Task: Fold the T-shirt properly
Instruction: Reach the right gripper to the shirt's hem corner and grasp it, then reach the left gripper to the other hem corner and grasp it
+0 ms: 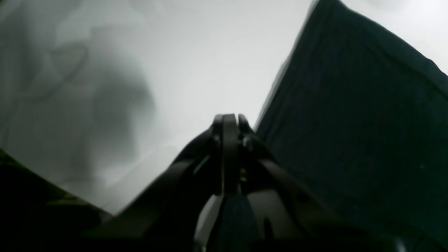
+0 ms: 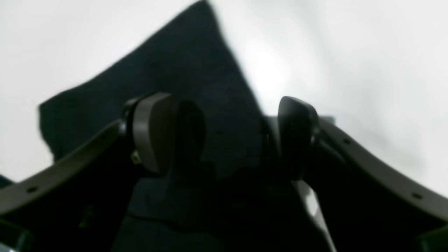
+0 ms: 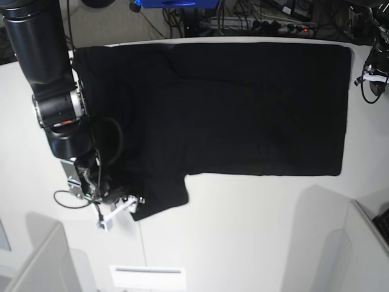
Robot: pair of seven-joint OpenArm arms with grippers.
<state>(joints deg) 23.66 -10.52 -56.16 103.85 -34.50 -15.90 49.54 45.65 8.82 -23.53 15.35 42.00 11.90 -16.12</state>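
Note:
The black T-shirt (image 3: pixel 243 103) lies spread flat on the white table (image 3: pixel 255 231), with one short sleeve (image 3: pixel 161 198) pointing toward the front left. No print or label shows. My right gripper (image 2: pixel 224 133) is open, its fingers (image 2: pixel 154 133) standing on either side of the sleeve cloth (image 2: pixel 196 70); in the base view it is at the sleeve's left (image 3: pixel 118 194). My left gripper (image 1: pixel 229 138) is shut with nothing seen between its tips, just right of the shirt's edge (image 1: pixel 350 115). In the base view that arm (image 3: pixel 372 76) is beside the shirt's far right corner.
Cables and equipment (image 3: pixel 273 21) line the table's far edge. A white label (image 3: pixel 148 277) lies near the front edge. Grey panels stand at the front left (image 3: pixel 30 261) and front right (image 3: pixel 364 243) corners. A white cable connector (image 3: pixel 112 216) hangs off the right arm.

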